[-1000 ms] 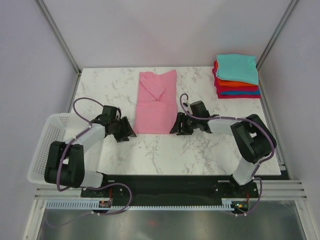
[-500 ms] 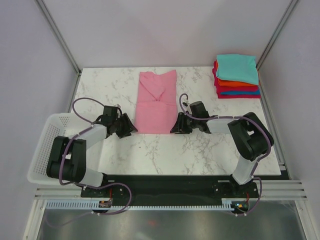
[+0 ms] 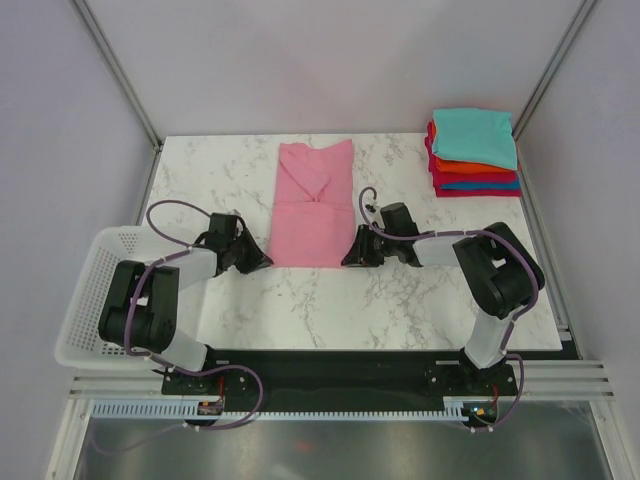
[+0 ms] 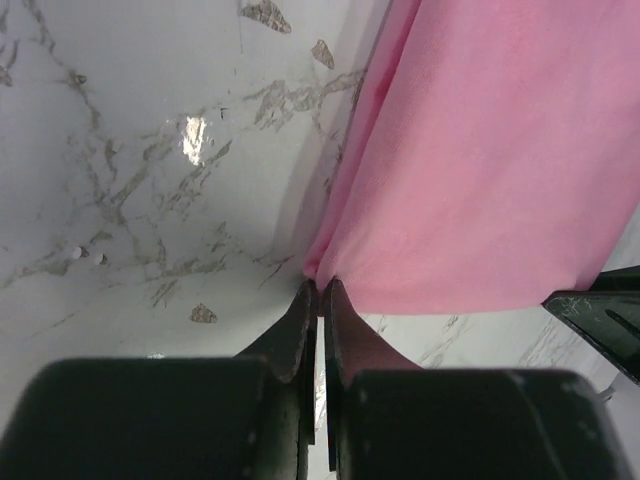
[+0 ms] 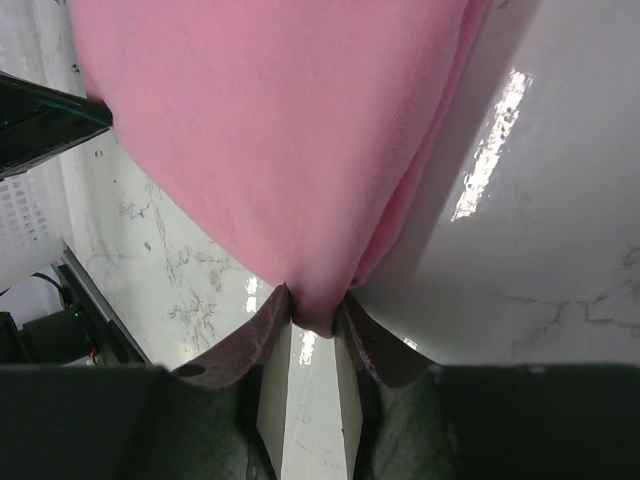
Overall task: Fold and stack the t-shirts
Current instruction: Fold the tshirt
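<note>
A pink t-shirt (image 3: 312, 205) lies folded into a long strip at the middle of the marble table. My left gripper (image 3: 265, 262) sits at its near left corner. In the left wrist view that gripper (image 4: 318, 285) is shut, pinching the corner of the pink cloth (image 4: 480, 170). At the near right corner is my right gripper (image 3: 348, 259). Seen from its wrist, the right gripper (image 5: 318, 305) is closed on a bunch of the pink cloth (image 5: 280, 130). Several folded t-shirts (image 3: 475, 150), teal on top, are stacked at the far right.
A white mesh basket (image 3: 80, 310) stands off the table's left edge beside the left arm. Frame posts rise at the back corners. The stack sits near the table's right edge.
Both grippers have stayed at the pink shirt's near corners and closed on the cloth. The shirt itself lies as before.
</note>
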`<action>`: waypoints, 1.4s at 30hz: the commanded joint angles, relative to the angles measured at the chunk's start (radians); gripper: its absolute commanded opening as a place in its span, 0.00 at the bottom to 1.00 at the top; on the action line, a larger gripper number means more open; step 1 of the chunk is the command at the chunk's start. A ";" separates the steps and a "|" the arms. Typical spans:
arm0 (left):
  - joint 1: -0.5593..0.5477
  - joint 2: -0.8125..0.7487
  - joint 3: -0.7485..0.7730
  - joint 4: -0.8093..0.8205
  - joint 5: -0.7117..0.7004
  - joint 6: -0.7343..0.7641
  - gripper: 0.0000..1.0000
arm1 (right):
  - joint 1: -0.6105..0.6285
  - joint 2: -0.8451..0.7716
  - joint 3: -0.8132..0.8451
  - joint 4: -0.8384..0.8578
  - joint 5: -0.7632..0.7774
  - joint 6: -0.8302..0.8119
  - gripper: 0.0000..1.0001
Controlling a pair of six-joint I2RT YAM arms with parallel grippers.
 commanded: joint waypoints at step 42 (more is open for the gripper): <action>-0.476 -0.712 0.362 -0.867 -0.391 -0.067 0.02 | 0.110 -0.872 0.101 -0.859 0.452 0.075 0.00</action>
